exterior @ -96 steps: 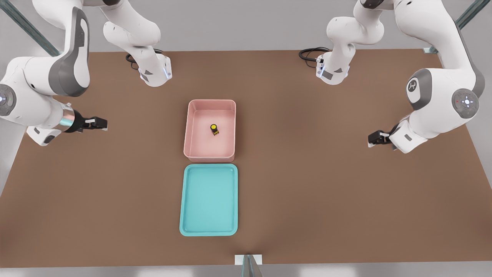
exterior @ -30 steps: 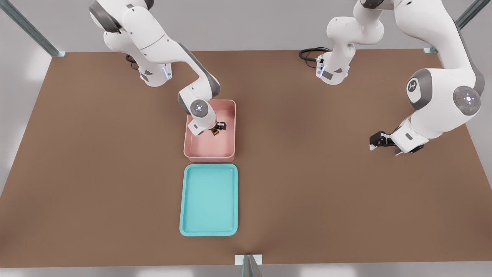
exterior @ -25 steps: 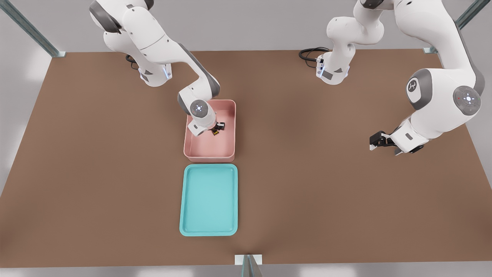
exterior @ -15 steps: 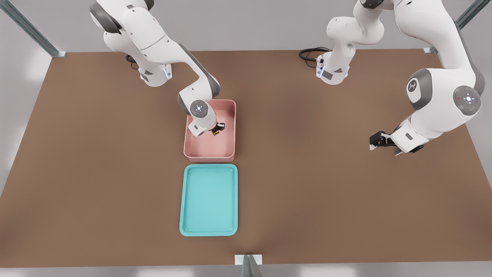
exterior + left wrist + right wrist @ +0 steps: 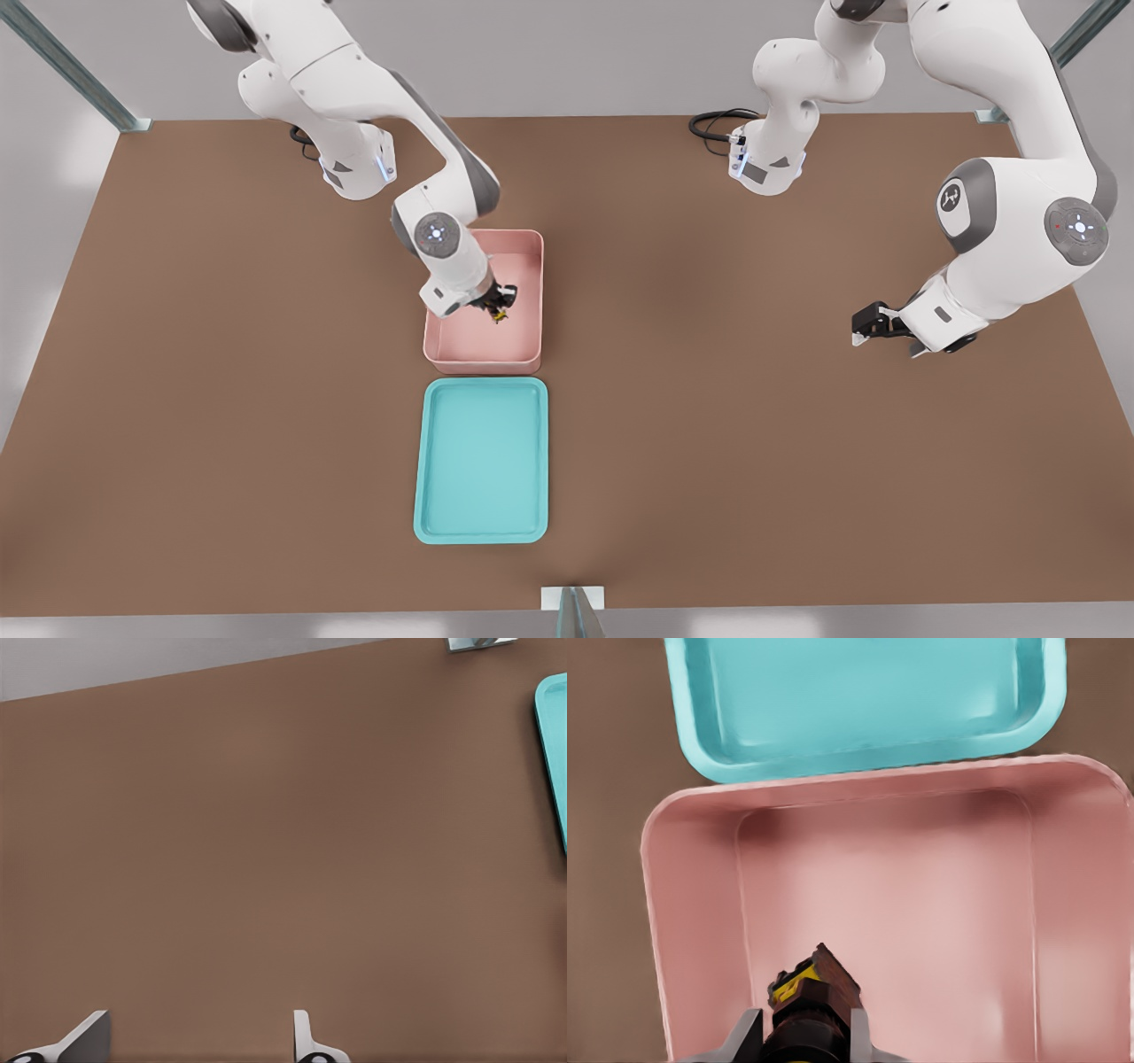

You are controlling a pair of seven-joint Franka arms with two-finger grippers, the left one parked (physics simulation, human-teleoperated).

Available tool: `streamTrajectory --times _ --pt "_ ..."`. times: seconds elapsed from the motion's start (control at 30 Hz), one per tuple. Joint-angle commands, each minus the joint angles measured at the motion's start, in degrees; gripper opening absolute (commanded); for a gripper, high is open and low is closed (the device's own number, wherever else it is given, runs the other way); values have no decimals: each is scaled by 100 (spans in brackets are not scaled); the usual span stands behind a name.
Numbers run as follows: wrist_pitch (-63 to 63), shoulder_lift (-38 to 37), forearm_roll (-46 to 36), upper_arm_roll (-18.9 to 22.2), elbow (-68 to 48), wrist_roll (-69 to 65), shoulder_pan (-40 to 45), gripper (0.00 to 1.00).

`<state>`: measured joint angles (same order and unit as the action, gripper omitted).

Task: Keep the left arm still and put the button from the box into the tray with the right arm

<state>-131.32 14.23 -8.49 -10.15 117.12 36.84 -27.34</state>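
A brown table (image 5: 709, 425) spans the scene; black cables (image 5: 713, 122) coil at its far edge.

The front view looked steeply down from above the near edge of the table (image 5: 266, 399), covering the whole tabletop. The right wrist view sat close above the gripper (image 5: 804, 1028), facing the box (image 5: 700, 930) and tray (image 5: 859, 691). The left wrist view faced bare table, sharing only the tray's edge (image 5: 554, 753).
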Motion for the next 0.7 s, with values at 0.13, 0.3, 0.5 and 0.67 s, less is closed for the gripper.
streamTrajectory --times 0.13,0.3,0.5,0.67 --pt "1074 273 75 -13 -1051 -686 343 39" --pt "1320 1170 75 347 -2343 -1311 352 39" --pt "1522 2207 93 435 -3582 -1688 449 39" --pt "1539 3033 102 435 -4584 -1996 484 39"
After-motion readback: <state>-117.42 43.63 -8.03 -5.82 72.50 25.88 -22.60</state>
